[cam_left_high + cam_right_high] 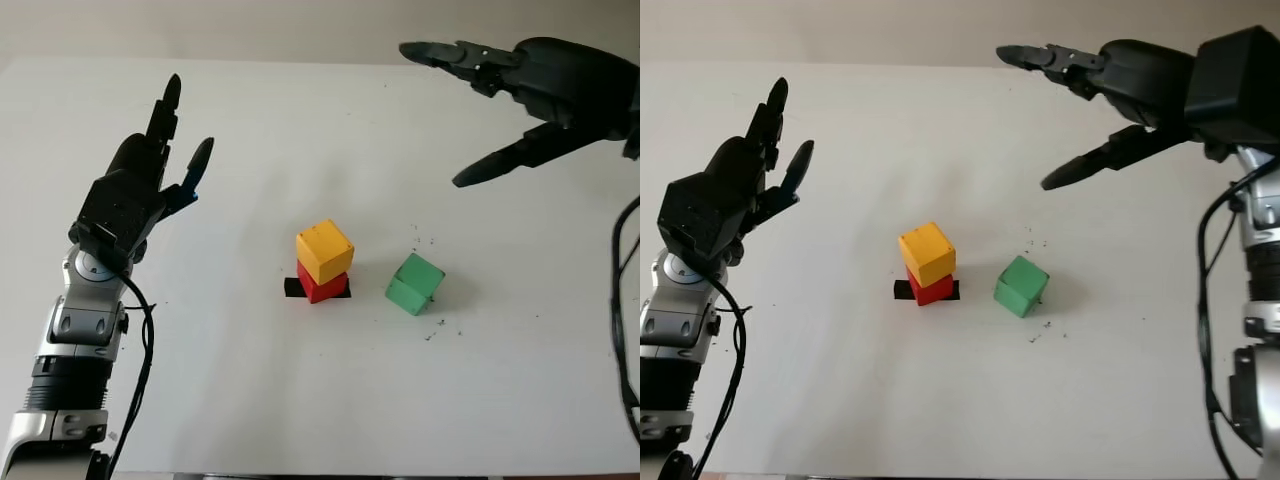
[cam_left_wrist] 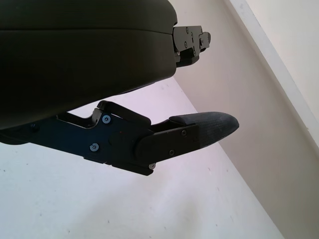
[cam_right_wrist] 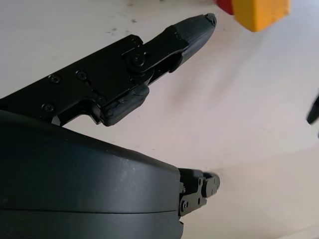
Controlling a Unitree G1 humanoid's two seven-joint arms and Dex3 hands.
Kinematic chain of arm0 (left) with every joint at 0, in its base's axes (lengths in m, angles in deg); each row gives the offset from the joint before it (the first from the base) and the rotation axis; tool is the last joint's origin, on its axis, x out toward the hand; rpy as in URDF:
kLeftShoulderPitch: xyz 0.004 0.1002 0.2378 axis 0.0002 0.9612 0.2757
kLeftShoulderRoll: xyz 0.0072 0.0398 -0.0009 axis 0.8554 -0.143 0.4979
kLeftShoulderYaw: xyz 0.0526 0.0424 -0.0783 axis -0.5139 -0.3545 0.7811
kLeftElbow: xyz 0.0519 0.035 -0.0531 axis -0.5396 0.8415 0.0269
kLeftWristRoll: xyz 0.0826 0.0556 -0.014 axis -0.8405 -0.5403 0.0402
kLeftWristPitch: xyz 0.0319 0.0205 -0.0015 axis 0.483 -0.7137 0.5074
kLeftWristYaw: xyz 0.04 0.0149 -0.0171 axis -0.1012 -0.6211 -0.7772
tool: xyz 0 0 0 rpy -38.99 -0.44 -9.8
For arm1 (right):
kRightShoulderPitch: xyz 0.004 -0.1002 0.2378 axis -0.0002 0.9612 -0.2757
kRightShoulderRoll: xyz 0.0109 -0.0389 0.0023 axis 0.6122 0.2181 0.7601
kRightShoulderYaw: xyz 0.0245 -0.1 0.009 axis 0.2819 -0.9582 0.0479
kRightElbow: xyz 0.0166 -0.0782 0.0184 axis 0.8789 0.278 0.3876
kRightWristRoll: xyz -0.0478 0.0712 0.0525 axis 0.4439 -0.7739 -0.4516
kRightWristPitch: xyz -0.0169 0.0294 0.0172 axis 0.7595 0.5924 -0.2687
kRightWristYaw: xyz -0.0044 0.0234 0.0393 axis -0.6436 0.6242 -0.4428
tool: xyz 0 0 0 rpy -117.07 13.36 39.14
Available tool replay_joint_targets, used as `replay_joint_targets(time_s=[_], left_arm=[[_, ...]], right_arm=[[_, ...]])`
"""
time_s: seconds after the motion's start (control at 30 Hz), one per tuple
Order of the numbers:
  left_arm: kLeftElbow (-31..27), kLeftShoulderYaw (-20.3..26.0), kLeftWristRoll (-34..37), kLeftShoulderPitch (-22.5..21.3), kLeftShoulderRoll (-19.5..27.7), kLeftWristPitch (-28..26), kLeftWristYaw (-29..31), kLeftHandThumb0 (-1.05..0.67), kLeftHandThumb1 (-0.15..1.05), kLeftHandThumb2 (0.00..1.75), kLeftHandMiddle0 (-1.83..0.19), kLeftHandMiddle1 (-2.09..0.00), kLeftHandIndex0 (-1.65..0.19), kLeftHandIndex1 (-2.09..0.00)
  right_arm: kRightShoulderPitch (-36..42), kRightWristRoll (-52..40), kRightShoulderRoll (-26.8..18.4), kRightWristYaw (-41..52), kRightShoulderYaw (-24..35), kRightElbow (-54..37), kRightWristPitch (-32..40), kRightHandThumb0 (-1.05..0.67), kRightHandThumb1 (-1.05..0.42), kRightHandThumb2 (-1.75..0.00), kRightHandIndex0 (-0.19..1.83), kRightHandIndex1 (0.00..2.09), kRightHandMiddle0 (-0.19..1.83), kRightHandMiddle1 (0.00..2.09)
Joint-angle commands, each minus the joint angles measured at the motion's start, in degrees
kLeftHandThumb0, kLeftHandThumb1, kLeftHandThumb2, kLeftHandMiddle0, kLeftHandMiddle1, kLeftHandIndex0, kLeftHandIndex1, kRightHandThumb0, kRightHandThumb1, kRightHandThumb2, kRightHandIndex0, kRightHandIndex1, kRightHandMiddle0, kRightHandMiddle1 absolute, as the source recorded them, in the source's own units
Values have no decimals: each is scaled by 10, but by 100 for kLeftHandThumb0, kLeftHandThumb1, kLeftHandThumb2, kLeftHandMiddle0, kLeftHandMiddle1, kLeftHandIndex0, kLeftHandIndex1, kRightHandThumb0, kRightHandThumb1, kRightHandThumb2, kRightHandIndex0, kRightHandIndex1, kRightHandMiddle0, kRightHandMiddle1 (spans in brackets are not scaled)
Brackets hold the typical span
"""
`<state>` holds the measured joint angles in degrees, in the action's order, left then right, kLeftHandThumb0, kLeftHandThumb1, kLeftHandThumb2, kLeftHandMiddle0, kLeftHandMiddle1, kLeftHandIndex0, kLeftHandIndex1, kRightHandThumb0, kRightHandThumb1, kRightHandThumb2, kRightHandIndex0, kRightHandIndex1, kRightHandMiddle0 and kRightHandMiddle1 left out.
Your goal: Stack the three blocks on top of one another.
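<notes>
A yellow block sits on a red block near the middle of the white table, over a black mark. A green block lies tilted on the table just right of that pair. My right hand hangs open above the table's far right, well behind the green block, holding nothing. In the right wrist view the yellow block and a sliver of red block show beyond a finger. My left hand is raised open at the left, away from the blocks.
A wall edge runs along the table's far side. Small dark specks dot the table near the green block. A black cable hangs down along the right arm.
</notes>
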<state>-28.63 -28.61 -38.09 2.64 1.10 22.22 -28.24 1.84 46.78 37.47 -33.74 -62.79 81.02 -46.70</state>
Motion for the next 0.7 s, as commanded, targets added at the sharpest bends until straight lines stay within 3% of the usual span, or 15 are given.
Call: replay_joint_targets(time_s=[0.0,0.13,0.37,0.67], left_arm=[[1,1,3,-3,0,8,0,-65,105,65,17,-5,16,-5],[-2,4,10,-6,-1,2,1,-65,105,64,18,-5,17,-4],[-9,6,17,0,2,1,1,-66,105,63,17,-5,17,-4],[-10,8,20,0,3,-3,5,-65,105,62,17,-5,18,-5]], right_arm=[[26,9,-26,6,-4,-24,-31,-72,-80,-5,-7,6,24,14],[70,50,-61,-3,-15,-69,-113,-67,-81,-5,-8,5,26,12],[133,115,-83,-54,-29,-113,-241,-64,-79,-5,-7,6,33,11],[191,164,-61,-169,-34,-85,-370,-67,-79,-5,0,8,40,11]])
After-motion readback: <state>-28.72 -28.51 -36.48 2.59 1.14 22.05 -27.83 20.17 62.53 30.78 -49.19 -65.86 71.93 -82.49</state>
